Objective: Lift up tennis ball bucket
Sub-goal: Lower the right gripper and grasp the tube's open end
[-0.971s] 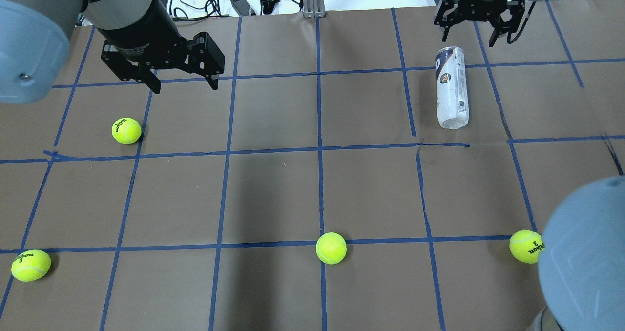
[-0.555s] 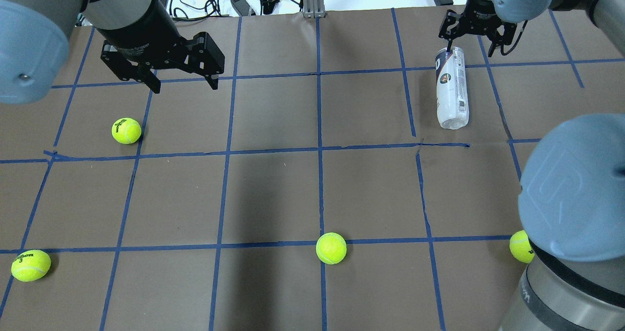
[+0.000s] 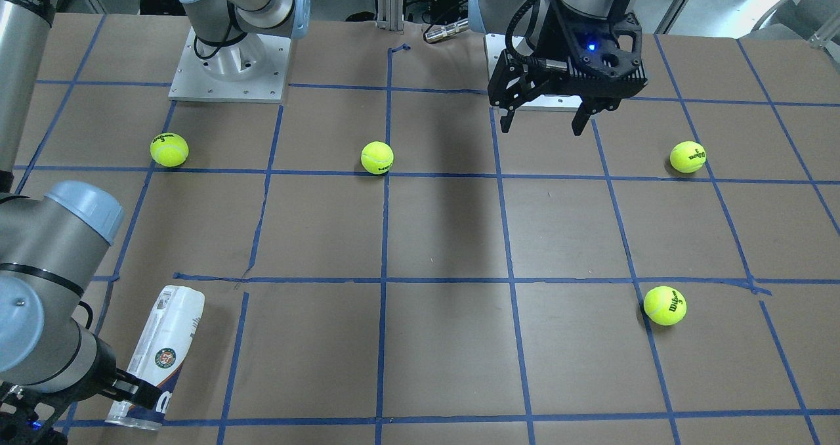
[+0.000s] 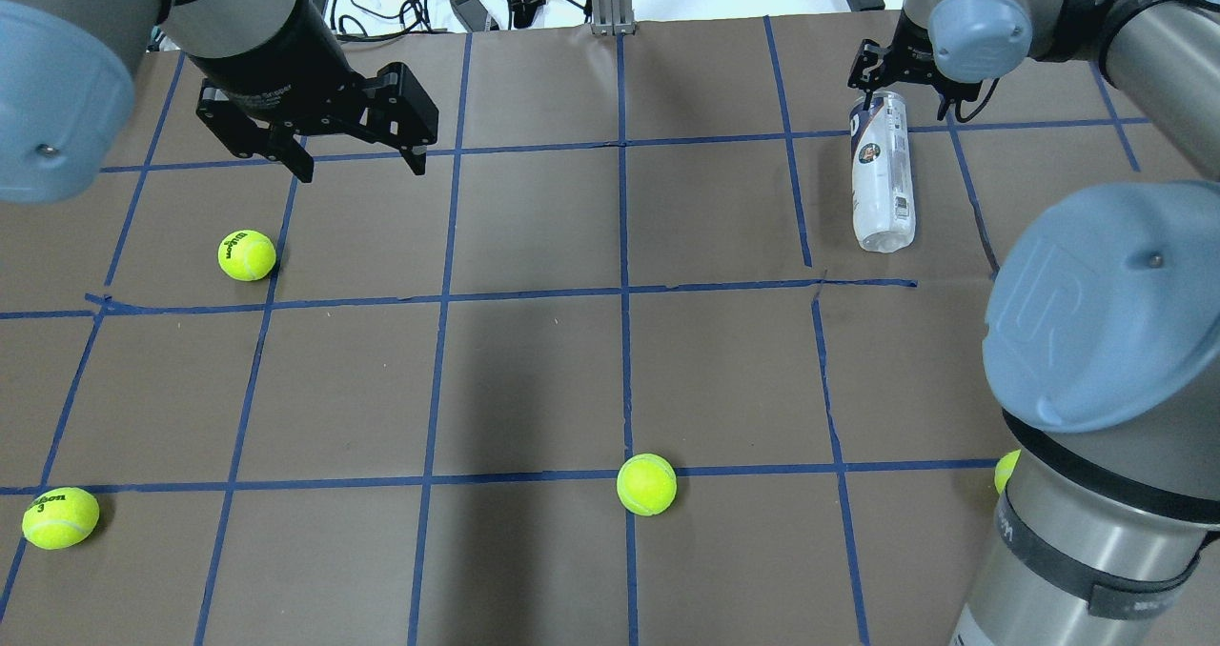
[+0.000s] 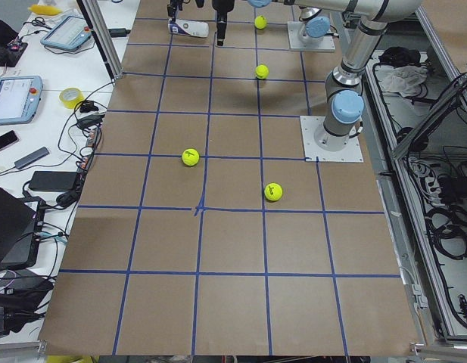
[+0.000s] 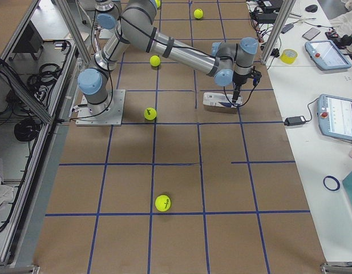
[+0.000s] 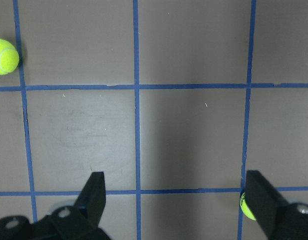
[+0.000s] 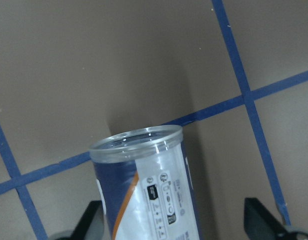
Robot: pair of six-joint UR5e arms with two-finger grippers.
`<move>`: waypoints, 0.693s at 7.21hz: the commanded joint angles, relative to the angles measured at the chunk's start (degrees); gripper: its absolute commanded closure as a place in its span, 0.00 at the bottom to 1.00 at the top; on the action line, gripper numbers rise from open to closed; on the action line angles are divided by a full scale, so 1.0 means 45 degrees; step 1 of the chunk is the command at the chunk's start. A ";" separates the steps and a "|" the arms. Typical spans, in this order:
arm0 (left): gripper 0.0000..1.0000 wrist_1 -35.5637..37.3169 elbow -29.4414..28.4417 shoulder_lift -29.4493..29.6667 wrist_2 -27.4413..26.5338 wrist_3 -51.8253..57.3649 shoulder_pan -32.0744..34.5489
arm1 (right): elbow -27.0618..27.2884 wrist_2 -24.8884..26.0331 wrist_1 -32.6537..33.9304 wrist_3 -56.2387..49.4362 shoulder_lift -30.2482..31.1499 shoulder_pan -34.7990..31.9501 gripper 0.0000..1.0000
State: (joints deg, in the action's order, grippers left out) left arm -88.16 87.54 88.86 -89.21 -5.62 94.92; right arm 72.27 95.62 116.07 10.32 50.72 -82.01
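Spread under everything, the brown-papered bench (image 4: 534, 379), gridded in blue tape (image 4: 534, 293), with the loose items set well apart and open room left for a reach.

Stretched long from its base, the right arm (image 4: 1096, 341), elbow bulking large in the overhead view; probably so extended because the target sits toward the far edge on that side. Held above the opposite side, the left arm (image 4: 248, 36), seemingly out of the job's way.

Lying flat on its side toward the far right corner of the bench, the tennis ball bucket (image 4: 882, 174): clear tube, white-and-navy label, the clear-rimmed end pointing away from the robot. Not yet lifted; resting along its whole length on the paper.

Over that rimmed end, the right claw (image 8: 174, 222), spread wide and gripping nothing, one finger just beside the tube's wall, the other apart from it. Reads as a straddle set up for pinching across the tube's width. Worth weighing: a hold so near one end likely lets the long body sag on the lift, and the thin clear wall may flex.

Hanging over bare paper, the left claw (image 4: 360, 170), likewise wide apart and empty.

Scattered about, four tennis balls (image 4: 646, 484), none close to the tube.
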 commanded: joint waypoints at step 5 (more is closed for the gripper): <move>0.00 -0.0058 0.0019 -0.0039 0.0039 0.0000 -0.0254 | 0.0168 -0.0566 0.1001 -0.2539 -0.0900 0.0002 0.00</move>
State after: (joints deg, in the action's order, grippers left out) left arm -88.35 87.55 88.73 -89.02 -5.63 93.94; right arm 72.46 93.01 119.57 2.44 47.33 -81.94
